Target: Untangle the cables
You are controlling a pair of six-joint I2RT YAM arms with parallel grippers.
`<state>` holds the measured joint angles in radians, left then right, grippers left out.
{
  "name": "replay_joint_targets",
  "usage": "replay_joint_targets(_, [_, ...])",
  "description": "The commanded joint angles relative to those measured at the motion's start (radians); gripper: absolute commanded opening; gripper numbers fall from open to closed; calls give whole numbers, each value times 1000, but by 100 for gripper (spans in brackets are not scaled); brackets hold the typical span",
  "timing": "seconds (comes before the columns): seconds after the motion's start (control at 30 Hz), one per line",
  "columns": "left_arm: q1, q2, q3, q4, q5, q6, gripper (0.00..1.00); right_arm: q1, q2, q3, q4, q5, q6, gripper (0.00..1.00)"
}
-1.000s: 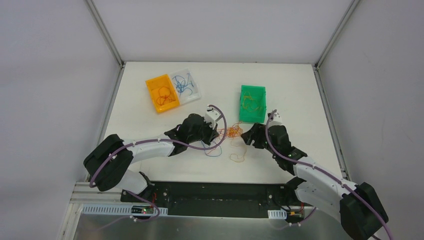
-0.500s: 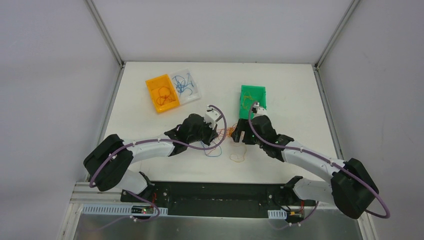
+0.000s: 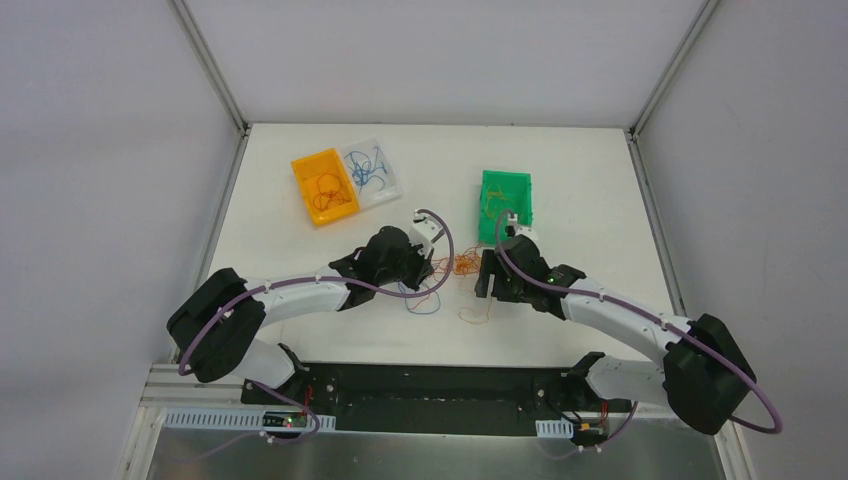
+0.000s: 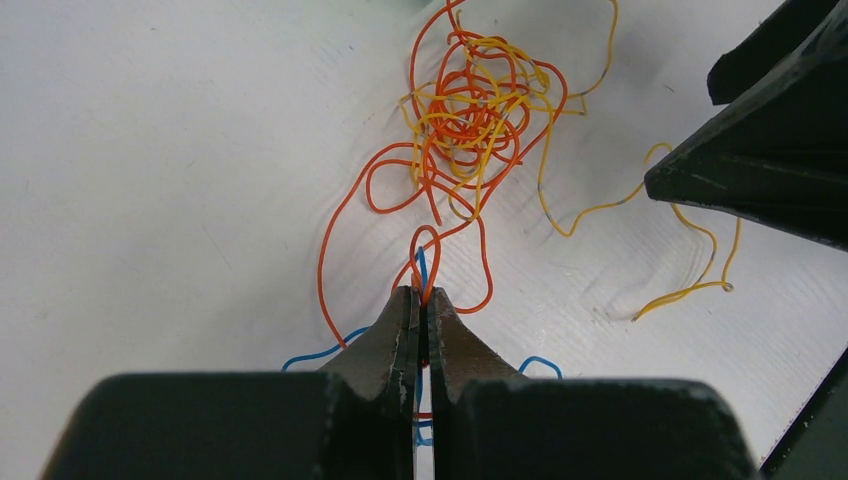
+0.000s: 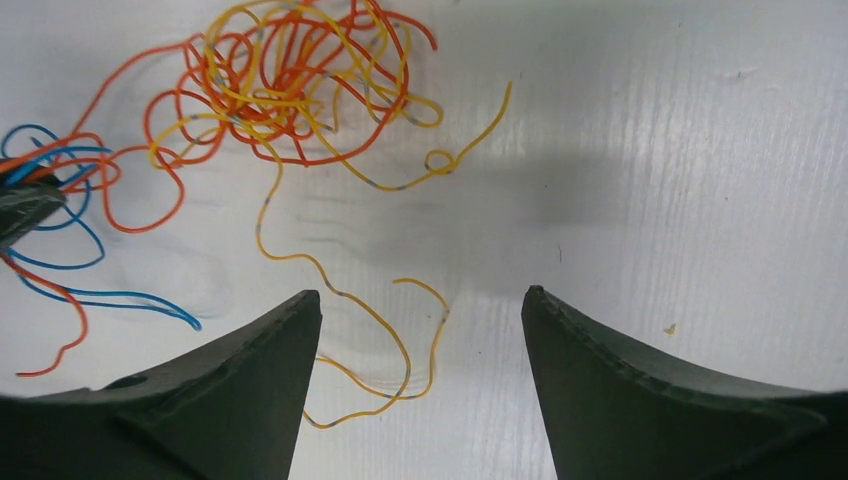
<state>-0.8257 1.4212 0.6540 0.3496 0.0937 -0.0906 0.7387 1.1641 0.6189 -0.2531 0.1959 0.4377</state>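
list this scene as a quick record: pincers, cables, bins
left pincer: shut on an orange loop and a blue strand of the cables
right pincer: open, holding nothing, over a loose yellow strand
main knot: orange and yellow, lying on the table between the two pincers
orange bin: orange strands inside
clear bin: blue strands inside
green bin: yellowish strands inside
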Motion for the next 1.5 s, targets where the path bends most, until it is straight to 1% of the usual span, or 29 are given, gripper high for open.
replay_joint_targets(0.0, [-7, -5, 39, -9, -26, 8, 0, 14, 31, 28, -59, -31, 16, 75])
replay_joint_targets(0.3, [-8, -4, 39, -9, -31, 14, 0, 23, 84, 21, -41, -21, 33, 68])
replay_joint_targets(0.37, [-7, -5, 39, -10, -38, 15, 0, 29, 111, 44, -51, -3, 27, 65])
replay_joint_targets(0.5, [-6, -13, 34, -13, -74, 12, 0, 44, 184, 82, -72, 28, 19, 65])
replay_joint_targets(0.53, [-7, -14, 31, -13, -83, 12, 0, 53, 219, 93, -76, 38, 23, 62])
replay_joint_targets(0.6, [-6, -15, 31, -13, -86, 12, 0, 60, 239, 99, -74, 40, 25, 54])
replay_joint_targets(0.63, [-7, -13, 33, -12, -86, 12, 0, 62, 244, 104, -74, 41, 28, 46])
replay_joint_targets(0.67, [-7, -12, 33, -13, -87, 12, 0, 64, 244, 105, -75, 43, 29, 37])
replay_joint_targets(0.7, [-6, -12, 34, -14, -88, 14, 0, 64, 240, 104, -76, 48, 32, 24])
replay_joint_targets(0.73, [-7, -11, 35, -17, -88, 14, 0, 65, 231, 102, -78, 56, 35, 16])
replay_joint_targets(0.77, [-7, -11, 35, -20, -118, 13, 0, 65, 217, 100, -82, 67, 38, 9])
replay_joint_targets(0.83, [-7, -16, 31, -26, -167, 12, 0, 63, 174, 98, -96, 105, 45, 0])
replay_joint_targets(0.9, [-6, -23, 26, -33, -243, 3, 0, 61, 118, 98, -127, 163, 54, 0])
replay_joint_targets(1.0, [-6, -42, 19, -61, -423, -25, 0, 53, 22, 101, -197, 290, 81, 0])
replay_joint_targets(1.1, [-6, -72, 0, -75, -599, -51, 0, 18, -98, 92, -268, 409, 118, 0])
replay_joint_targets(1.23, [-2, -119, -30, -78, -746, -81, 0, -89, -295, 73, -334, 473, 146, 0])
replay_joint_targets(1.37, [-1, -189, -63, -76, -922, -107, 0, -189, -469, 57, -377, 540, 166, 0])
replay_joint_targets(1.47, [3, -243, -110, -38, -967, -112, 0, -227, -557, 58, -395, 576, 158, 0])
